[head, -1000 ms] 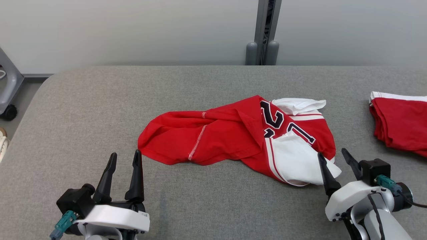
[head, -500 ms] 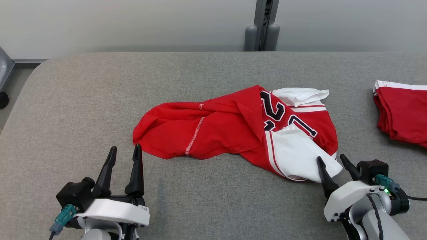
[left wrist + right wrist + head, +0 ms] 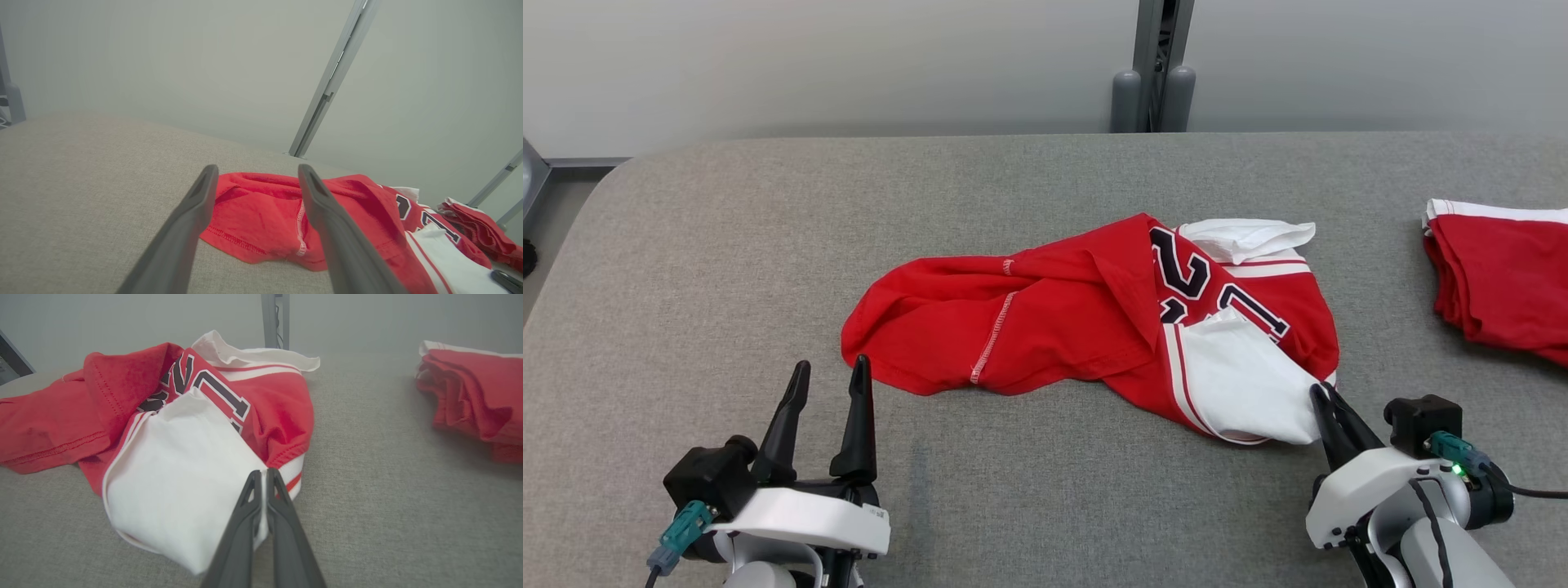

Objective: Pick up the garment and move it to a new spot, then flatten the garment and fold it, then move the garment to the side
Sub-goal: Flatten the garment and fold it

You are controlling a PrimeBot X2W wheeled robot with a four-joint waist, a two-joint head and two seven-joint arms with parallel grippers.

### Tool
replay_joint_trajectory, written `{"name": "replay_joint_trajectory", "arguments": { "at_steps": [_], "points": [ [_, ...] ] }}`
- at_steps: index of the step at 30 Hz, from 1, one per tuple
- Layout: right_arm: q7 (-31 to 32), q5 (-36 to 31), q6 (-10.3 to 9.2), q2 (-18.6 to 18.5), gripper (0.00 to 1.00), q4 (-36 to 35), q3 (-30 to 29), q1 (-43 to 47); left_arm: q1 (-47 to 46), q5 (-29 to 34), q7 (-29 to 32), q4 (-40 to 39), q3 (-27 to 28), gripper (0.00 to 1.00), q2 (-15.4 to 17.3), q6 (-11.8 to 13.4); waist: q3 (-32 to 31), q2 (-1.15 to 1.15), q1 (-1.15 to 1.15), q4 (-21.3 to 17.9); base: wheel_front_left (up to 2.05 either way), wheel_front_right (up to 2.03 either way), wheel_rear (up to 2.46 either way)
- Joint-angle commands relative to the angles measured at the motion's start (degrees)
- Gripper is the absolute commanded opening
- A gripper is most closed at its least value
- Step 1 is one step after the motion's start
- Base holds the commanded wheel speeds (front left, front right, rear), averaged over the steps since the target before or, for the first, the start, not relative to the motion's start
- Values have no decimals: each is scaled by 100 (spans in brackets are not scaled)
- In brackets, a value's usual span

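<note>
We are pinching the lower-right corner of the garment (image 3: 1054, 327) with the right gripper (image 3: 1323, 397); it is stretching left toward our spread left gripper (image 3: 832, 372).

We see the garment (image 3: 1062, 327) ahead of our dark fingers (image 3: 858, 416): red, with white panels, white stripes, pale stitching and black numerals outlined in white. Right of the right fingers (image 3: 1331, 425), a folded pile (image 3: 1503, 286) is red with white trim. The table (image 3: 727, 245) is speckled grey.
</note>
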Motion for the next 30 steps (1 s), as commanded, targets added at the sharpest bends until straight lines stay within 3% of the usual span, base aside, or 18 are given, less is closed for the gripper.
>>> {"name": "replay_joint_trajectory", "arguments": {
  "at_steps": [1, 15, 30],
  "points": [
    [6, -50, -1, -14, 0, -22, 6, 44, -28, -18, -1, -1, 5, 100, 26, 5, -5, 0, 0, 3, 0, 0, 0],
    [61, -177, -1, -118, 0, -709, 95, 20, 91, -112, -1, -15, 45, 100, 25, 38, -294, 0, 0, -5, 0, 0, 0],
    [-228, -491, -1, -509, 0, -2749, 40, -114, 249, -119, -1, -56, 60, 100, 25, 90, -617, 0, 0, -105, 0, 0, 0]
  ]
}}
